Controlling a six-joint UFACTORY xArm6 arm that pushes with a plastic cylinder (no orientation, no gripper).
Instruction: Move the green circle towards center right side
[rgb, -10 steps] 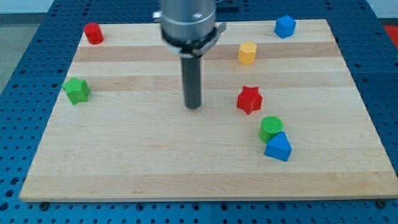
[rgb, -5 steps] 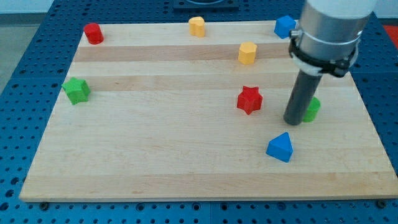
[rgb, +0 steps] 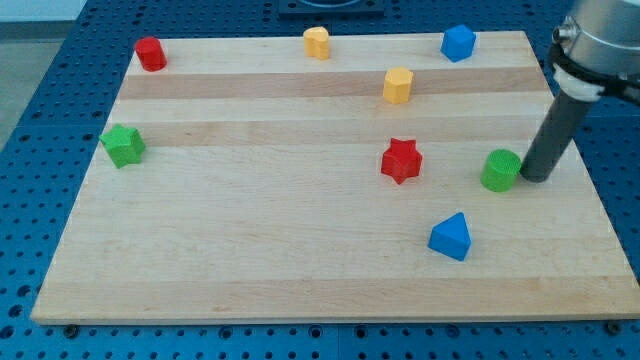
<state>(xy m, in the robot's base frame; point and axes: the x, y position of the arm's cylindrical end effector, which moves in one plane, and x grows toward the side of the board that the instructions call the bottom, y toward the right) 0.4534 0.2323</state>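
The green circle is a short green cylinder on the wooden board, at the view's right, about mid-height. My tip stands just to the right of it, close to or touching its right side. The dark rod rises from there to the view's upper right corner. A red star lies to the left of the green circle. A blue triangle-like block lies below and to the left of it.
A green star-like block sits at the left edge. A red block is at the top left. A yellow block is at the top middle, another yellow block below it to the right. A blue block is at the top right.
My tip went from the board's middle to the right, passed the green circle's left side and now stands on its right. The green circle moved up and right, away from the blue triangle.
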